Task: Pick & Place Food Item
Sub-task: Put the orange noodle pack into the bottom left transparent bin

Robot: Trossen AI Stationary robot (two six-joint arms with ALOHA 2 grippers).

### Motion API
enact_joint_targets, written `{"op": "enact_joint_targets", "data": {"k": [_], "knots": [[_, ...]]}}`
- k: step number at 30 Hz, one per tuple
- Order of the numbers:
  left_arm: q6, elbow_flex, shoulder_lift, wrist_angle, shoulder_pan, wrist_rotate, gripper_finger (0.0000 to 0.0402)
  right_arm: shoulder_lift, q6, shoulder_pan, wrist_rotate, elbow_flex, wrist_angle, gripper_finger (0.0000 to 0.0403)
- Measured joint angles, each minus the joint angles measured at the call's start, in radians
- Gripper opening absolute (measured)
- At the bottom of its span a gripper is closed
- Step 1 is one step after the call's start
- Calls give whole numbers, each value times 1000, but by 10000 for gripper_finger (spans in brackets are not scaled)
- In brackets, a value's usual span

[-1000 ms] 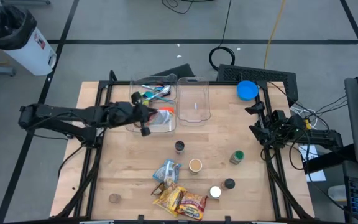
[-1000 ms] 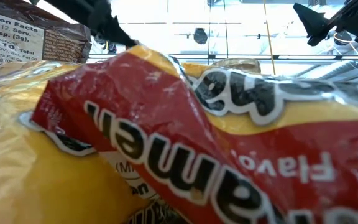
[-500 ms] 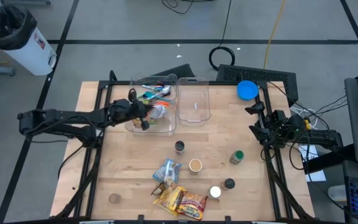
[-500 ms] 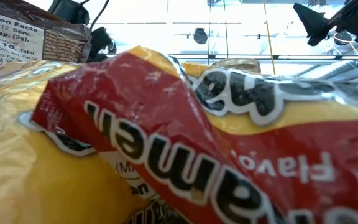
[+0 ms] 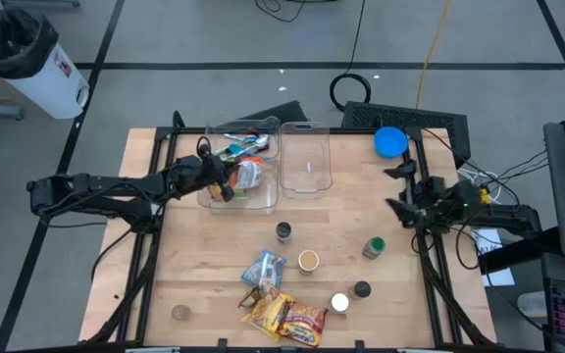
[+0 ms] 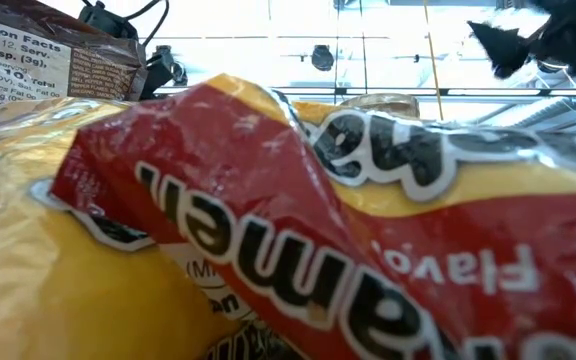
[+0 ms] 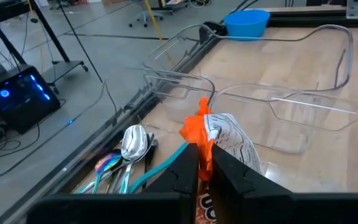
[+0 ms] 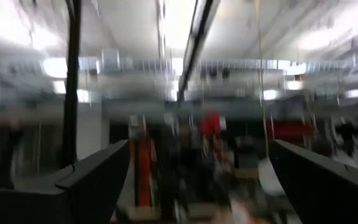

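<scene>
Open wooden table (image 5: 204, 265) lies bare along its left side and between the bins and the items below. At the far edge, two clear bins stand side by side: the left bin (image 5: 259, 203) is crowded with utensils (image 5: 241, 147) and a snack packet (image 5: 250, 174), with the left gripper (image 5: 223, 185) over it; the right bin (image 5: 305, 157) is empty. Small jars (image 5: 283, 231) and food packets (image 5: 284, 316) clutter the near middle.

Overhead camera sees the whole table (image 5: 214, 255); the low one sits against a ramen packet (image 6: 298, 230).
</scene>
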Motion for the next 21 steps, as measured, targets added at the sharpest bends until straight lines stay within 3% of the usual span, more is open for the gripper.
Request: {"op": "enact_joint_targets", "data": {"k": [7,15,21], "knots": [[0,0,0,0,0,-1,40,2,16,0,0,0,-300,380],[-15,0,0,0,0,-1,40,6,31,0,-1,0,-443,380],[-23,0,0,2,0,-2,40,6,31,0,-1,0,-454,380]]}}
